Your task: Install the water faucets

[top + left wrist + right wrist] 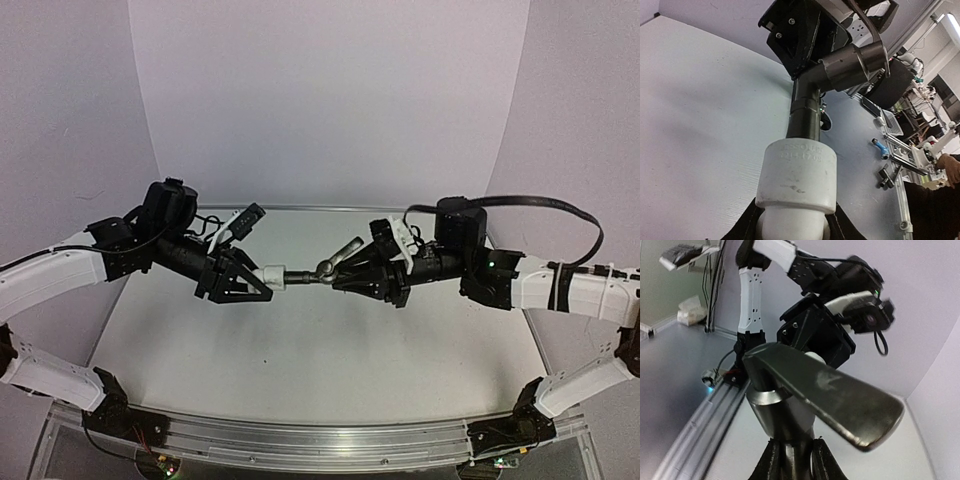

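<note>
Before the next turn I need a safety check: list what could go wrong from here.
1. The faucet and white fitting meet in mid-air above the table. If the left gripper or right gripper slips, either part could drop.
2. If the arms are slightly off-axis, the stem may bind or cross-thread in the fitting.

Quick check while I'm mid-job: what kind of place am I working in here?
Most likely a robotics lab test cell. The white table is boxed in by plain walls, an aluminium rail carries the arm bases, and the left wrist view shows cluttered workbenches beyond.
</note>
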Action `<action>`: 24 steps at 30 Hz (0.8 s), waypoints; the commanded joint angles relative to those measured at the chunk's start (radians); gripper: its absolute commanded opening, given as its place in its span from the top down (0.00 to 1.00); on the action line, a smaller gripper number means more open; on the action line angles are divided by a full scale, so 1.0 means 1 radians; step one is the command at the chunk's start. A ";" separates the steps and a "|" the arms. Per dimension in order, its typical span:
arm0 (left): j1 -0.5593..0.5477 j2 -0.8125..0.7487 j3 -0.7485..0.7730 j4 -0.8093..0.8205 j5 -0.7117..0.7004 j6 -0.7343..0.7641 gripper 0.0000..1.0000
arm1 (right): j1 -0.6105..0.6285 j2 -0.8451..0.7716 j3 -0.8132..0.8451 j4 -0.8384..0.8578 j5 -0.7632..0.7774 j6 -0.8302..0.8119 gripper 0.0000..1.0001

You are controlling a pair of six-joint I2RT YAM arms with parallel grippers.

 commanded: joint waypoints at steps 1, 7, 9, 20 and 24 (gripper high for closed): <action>-0.001 -0.077 0.044 0.164 -0.421 0.247 1.00 | 0.021 0.064 0.063 0.077 0.230 0.797 1.00; -0.008 -0.036 0.033 0.220 -0.908 0.499 1.00 | -0.007 0.174 0.146 0.070 0.129 1.387 1.00; -0.008 0.003 0.055 0.193 -0.996 0.533 1.00 | -0.027 0.225 0.189 0.072 0.049 1.582 1.00; -0.008 -0.090 -0.015 0.171 -0.606 0.311 1.00 | -0.154 0.252 0.213 0.023 -0.012 1.691 0.38; -0.002 -0.128 -0.054 0.160 -0.614 0.188 1.00 | -0.189 0.166 0.201 -0.195 0.035 1.179 0.10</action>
